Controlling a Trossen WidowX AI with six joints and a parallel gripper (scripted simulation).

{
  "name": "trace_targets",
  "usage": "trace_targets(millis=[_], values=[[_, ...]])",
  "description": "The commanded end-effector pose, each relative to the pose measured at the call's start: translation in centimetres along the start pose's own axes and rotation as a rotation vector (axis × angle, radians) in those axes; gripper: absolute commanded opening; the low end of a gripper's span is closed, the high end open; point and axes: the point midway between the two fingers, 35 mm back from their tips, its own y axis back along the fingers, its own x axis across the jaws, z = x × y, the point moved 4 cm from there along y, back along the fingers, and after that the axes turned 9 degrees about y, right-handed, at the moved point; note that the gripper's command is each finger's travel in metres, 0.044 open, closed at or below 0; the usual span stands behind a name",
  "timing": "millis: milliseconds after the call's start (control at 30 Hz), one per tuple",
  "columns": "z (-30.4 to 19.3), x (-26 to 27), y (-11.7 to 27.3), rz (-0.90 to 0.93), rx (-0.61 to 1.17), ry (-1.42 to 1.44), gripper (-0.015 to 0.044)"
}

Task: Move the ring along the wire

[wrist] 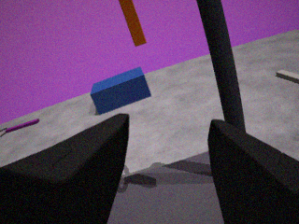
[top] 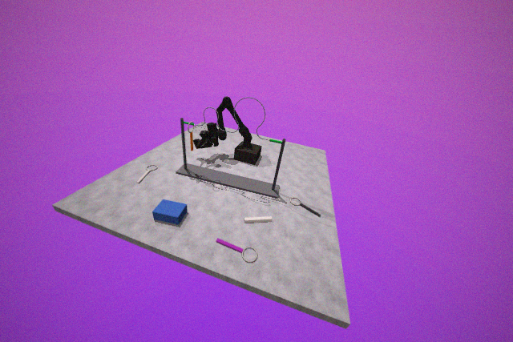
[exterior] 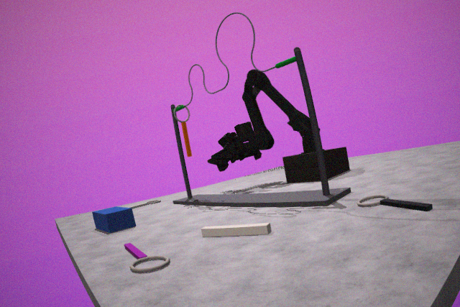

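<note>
1. My pincer (top: 195, 142) (exterior: 215, 165) (wrist: 168, 127) has its fingers apart with a moderate gap, and nothing is between them. It hovers on the base side of the stand, pointing outward and slightly down.
2. The orange handle (top: 191, 141) (exterior: 186, 139) (wrist: 133, 22) hangs ahead of the fingertips, its long axis close to upright. In the wrist view its lower end sits high and left of the gap, so I judge that I must rise and shift that way before reaching forward.
3. The ring (top: 187, 126) (exterior: 181, 121) hangs at the near green part (top: 187, 122) (exterior: 180, 107), just beside its post (top: 183, 143) (exterior: 182, 154) (wrist: 221, 61). The wrist view leaves the ring out of frame.
4. This is the only arm, so the grasp is its job. I'd call this the approach, with the carry not yet begun.
5. I want one finger on each side of the handle, low down, well under the grey wire (top: 264, 114) (exterior: 216, 36). Coming in too high risks brushing it; pushing off-centre could set the handle swinging.
6. The far green part (top: 276, 140) (exterior: 286, 62), by the other post (top: 279, 164) (exterior: 312, 121), remains the goal.
</note>
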Motion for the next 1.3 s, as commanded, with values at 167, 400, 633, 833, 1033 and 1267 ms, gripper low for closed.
trace_targets(millis=[167, 400, 633, 833, 1033, 1267], values=[[4.5, 0.7, -4.2, 0.113, -0.047, 0.366, 0.016], [4.5, 0.7, -4.2, 0.113, -0.047, 0.366, 0.016], [4.5, 0.7, -4.7, 0.113, -0.047, 0.366, 0.016], [4.6, 0.7, -5.6, 0.113, -0.047, 0.367, 0.016], [4.6, 0.8, -6.6, 0.113, -0.047, 0.367, 0.016], [4.7, 0.9, -7.7, 0.113, -0.048, 0.367, 0.016]])
